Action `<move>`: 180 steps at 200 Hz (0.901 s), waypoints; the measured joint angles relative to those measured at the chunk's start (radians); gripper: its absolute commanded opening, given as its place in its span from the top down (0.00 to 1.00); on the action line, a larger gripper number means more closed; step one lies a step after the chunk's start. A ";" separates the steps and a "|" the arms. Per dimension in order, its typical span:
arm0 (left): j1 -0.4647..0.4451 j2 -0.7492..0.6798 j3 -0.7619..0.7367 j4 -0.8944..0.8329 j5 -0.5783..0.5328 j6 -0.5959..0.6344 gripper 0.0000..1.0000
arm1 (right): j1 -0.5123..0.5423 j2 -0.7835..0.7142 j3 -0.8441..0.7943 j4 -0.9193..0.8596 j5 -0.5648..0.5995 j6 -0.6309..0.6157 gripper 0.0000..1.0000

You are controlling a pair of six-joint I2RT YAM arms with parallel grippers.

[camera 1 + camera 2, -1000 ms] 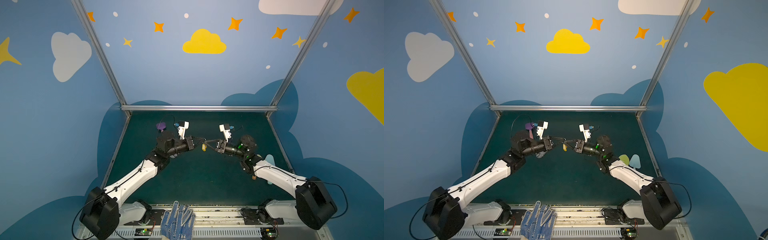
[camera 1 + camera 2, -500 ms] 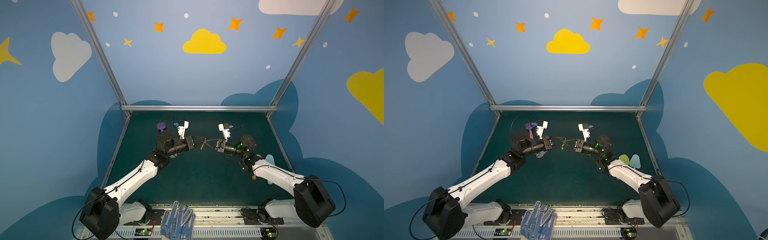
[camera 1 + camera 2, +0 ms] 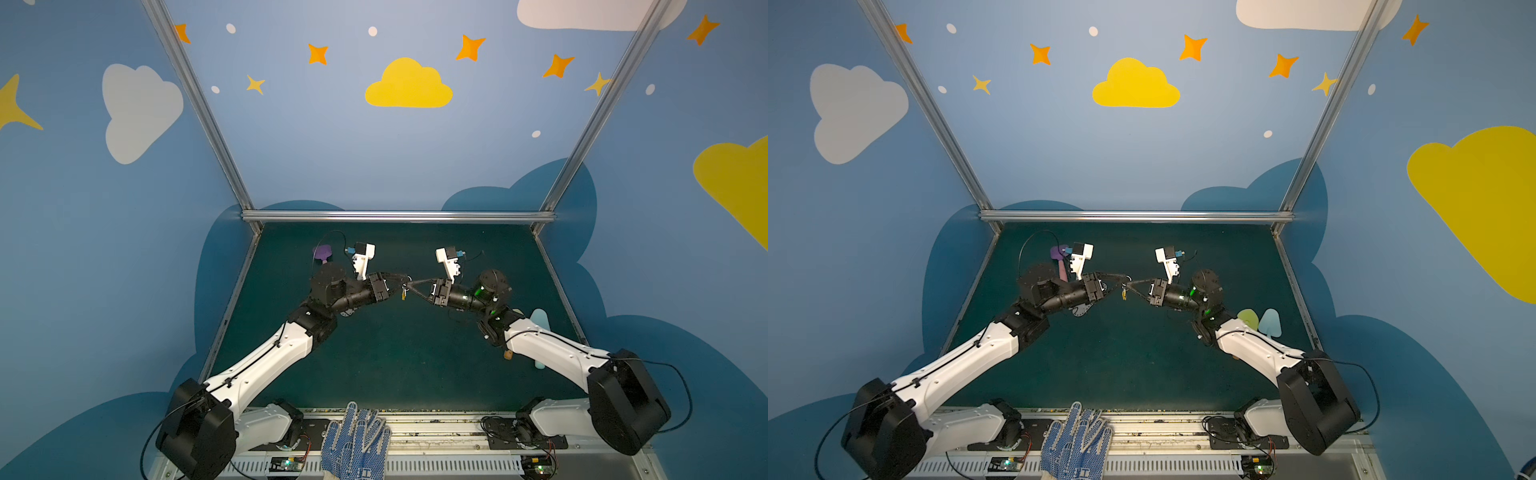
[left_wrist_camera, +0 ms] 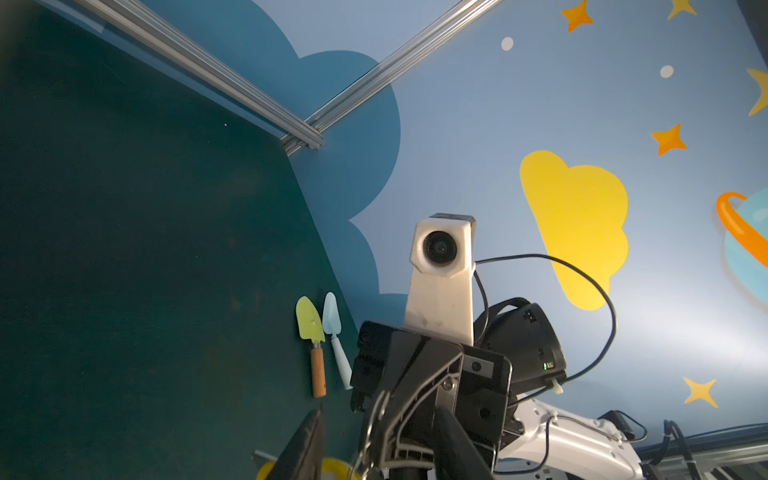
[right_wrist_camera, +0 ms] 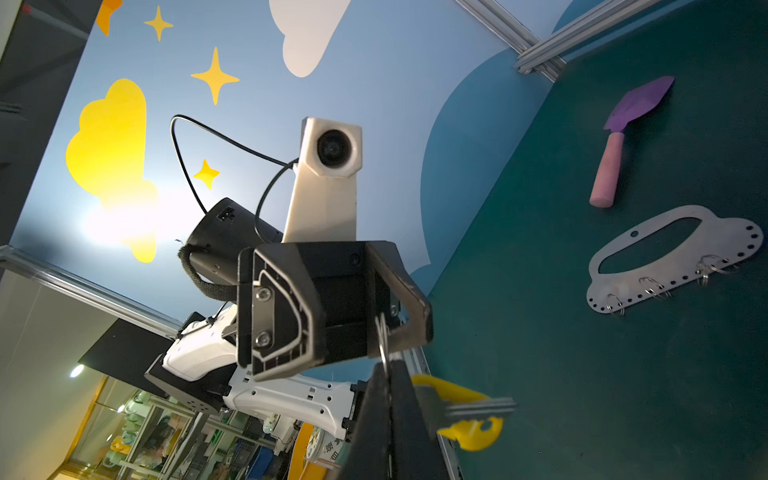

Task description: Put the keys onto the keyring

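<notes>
Both arms meet in mid-air over approx. the middle of the counter (image 3: 374,365). The right end effector (image 3: 412,286) is clenched on the keys (image 3: 403,294). The right wrist view shows its two fingers pressed together w/ the small split ring nipped btwn them. One silver key and the yellow tag stick out sideways, blurred. The left end effector (image 3: 401,281) is released, fingers spread. The ring's far end sits in that gap close to one finger; can't tell if it touches. In both top views the keys are tiny, just a yellow speck under the tips. The left wrist view cuts the tag off at the frame edge.

The keyring (image 5: 665,276) lies flat on the counter's left half, well apart from the keys. Its slot, holes and three wire rings show only in the right wrist view. In a top view only a sliver of the keyring (image 3: 1080,310) shows, rest hidden under the left arm.

A purple trowel (image 5: 609,170) lies beyond it, toward the back-left corner. A green trowel (image 4: 309,322) and a light-blue trowel (image 4: 331,318) lie side by side near the right edge, partly covered by the right arm in the top views. A glove (image 3: 355,440) sits at the front edge, cuff cut off.
</notes>
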 measured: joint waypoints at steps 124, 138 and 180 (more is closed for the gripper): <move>0.045 -0.029 -0.032 -0.228 -0.135 -0.001 0.46 | -0.032 -0.146 0.011 -0.507 0.143 -0.330 1.00; 0.045 -0.019 -0.031 -0.262 -0.154 0.000 0.45 | -0.030 -0.151 0.027 -0.572 0.177 -0.388 1.00; 0.048 0.028 -0.006 -0.413 -0.250 0.005 0.42 | -0.021 -0.193 0.036 -0.698 0.282 -0.524 1.00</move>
